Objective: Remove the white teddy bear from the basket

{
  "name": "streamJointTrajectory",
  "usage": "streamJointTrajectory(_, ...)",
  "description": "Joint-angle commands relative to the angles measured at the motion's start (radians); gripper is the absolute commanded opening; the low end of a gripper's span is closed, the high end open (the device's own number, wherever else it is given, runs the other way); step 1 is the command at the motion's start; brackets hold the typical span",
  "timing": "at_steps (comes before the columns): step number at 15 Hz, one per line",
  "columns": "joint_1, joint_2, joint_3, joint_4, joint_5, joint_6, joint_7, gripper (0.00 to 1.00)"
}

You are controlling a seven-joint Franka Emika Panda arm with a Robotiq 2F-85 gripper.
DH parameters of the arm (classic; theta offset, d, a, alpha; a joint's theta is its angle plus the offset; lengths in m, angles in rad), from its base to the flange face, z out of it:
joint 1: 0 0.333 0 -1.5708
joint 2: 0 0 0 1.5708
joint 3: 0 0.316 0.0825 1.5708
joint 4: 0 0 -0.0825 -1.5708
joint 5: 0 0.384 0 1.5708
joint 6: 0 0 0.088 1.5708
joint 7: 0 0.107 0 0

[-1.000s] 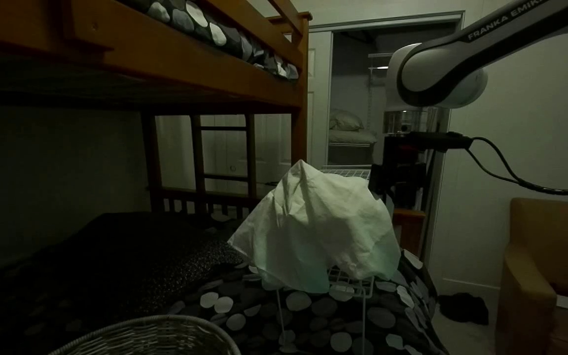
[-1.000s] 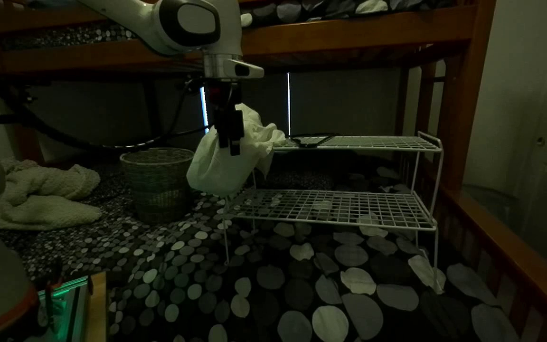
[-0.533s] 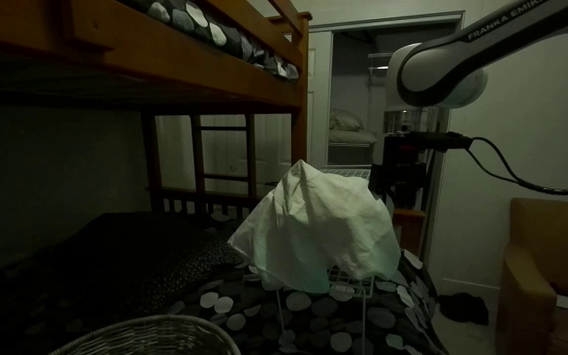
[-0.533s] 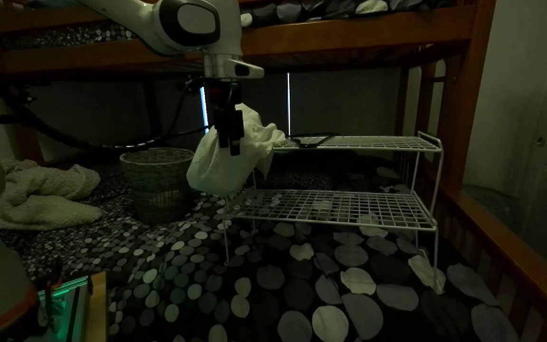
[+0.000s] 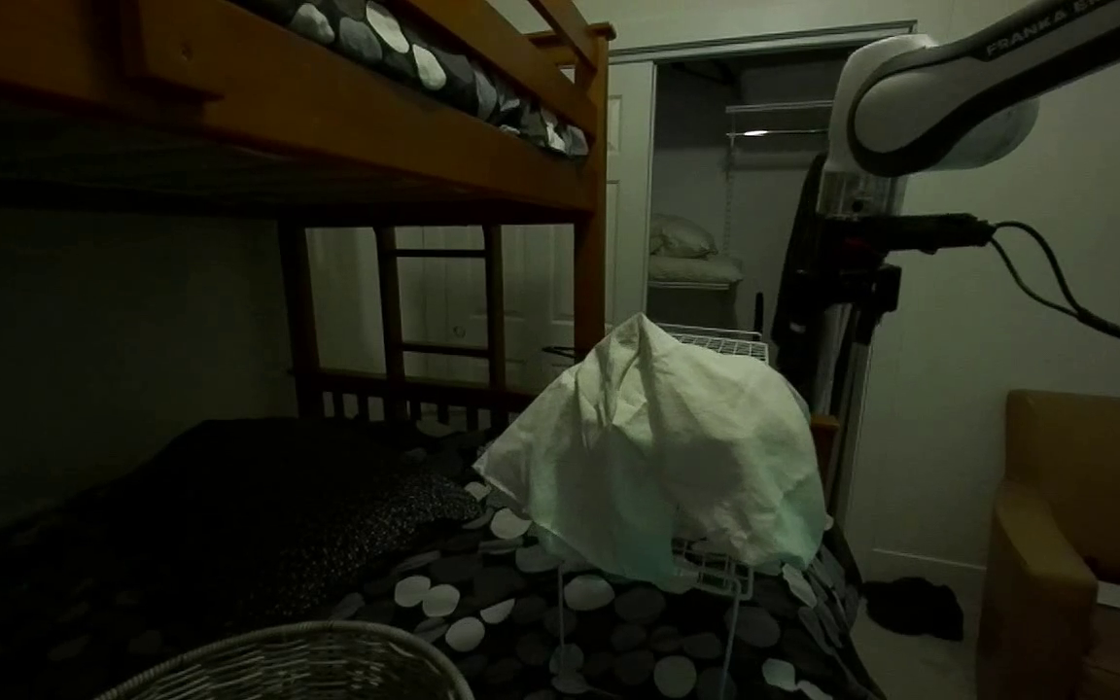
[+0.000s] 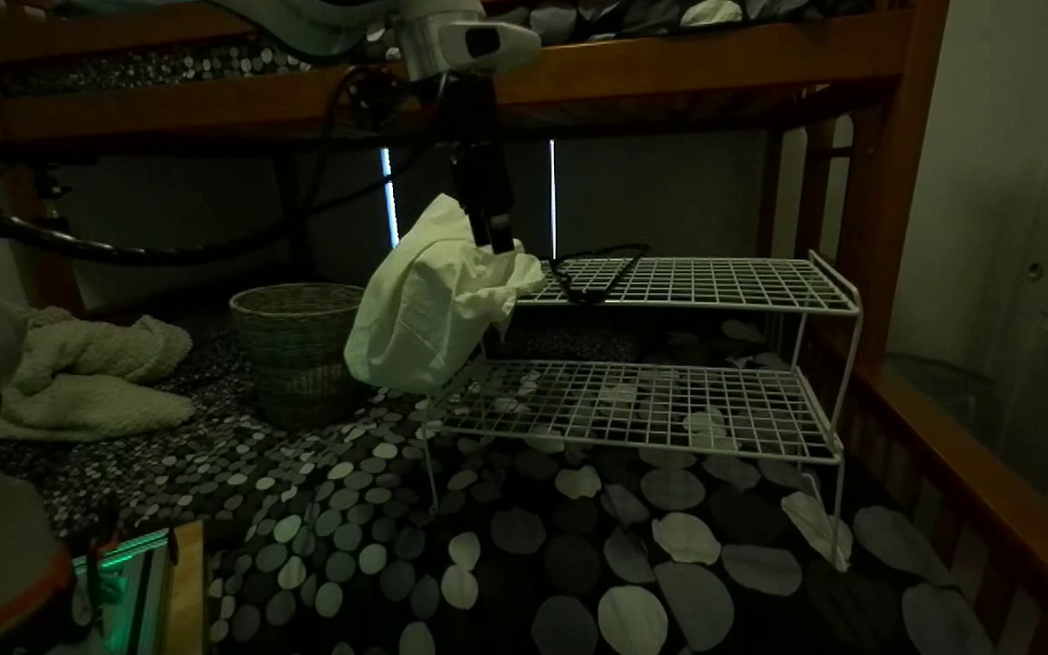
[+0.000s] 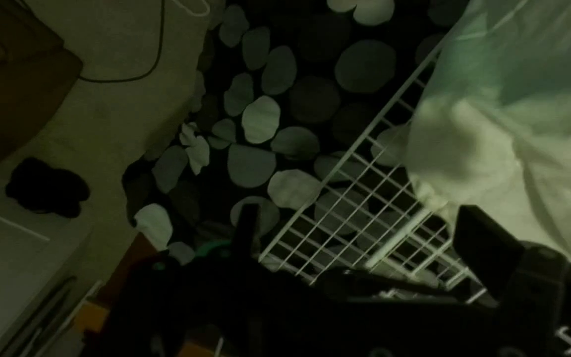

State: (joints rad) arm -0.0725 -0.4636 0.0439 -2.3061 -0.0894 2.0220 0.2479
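No white teddy bear shows in the frames. A wicker basket (image 6: 301,355) stands on the bed; its rim also shows at the bottom of an exterior view (image 5: 327,637). Its inside is mostly hidden. A crumpled white cloth (image 6: 419,314) hangs over the end of a white wire rack (image 6: 651,409); it also shows in the wrist view (image 7: 513,163). My gripper (image 6: 495,244) is just above the cloth's edge. In the wrist view my gripper (image 7: 360,228) has its fingers wide apart with nothing held, the right one overlapping the cloth in view.
A black thin-framed item (image 6: 597,277) lies on the rack's top shelf. A cream fleece blanket (image 6: 92,373) lies left of the basket. The upper bunk's wooden rail (image 6: 688,77) runs behind the arm. A tan armchair (image 5: 1046,544) stands beside the bed.
My gripper has risen and drawn back from the cloth, moving right in both exterior views. The cloth and rack have shifted slightly, rightward in an exterior view. The basket has not moved.
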Motion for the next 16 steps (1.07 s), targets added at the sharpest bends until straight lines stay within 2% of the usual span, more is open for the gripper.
streamJointTrajectory(1,0.026,-0.099,-0.01,0.006,0.075,0.012,0.004,1.0)
streamJointTrajectory(3,0.101,-0.139,0.021,-0.005,0.168,-0.027,-0.039,1.0)
streamJointTrajectory(7,0.242,-0.2,0.135,-0.057,0.282,-0.106,-0.049,1.0)
streamJointTrajectory(11,0.395,-0.207,0.282,-0.12,0.36,-0.055,-0.057,1.0)
streamJointTrajectory(13,0.466,-0.172,0.369,-0.127,0.374,-0.012,-0.052,1.0)
streamJointTrajectory(15,0.525,-0.089,0.453,-0.122,0.39,0.1,-0.057,1.0)
streamJointTrajectory(16,0.535,-0.05,0.467,-0.112,0.379,0.134,-0.069,1.0)
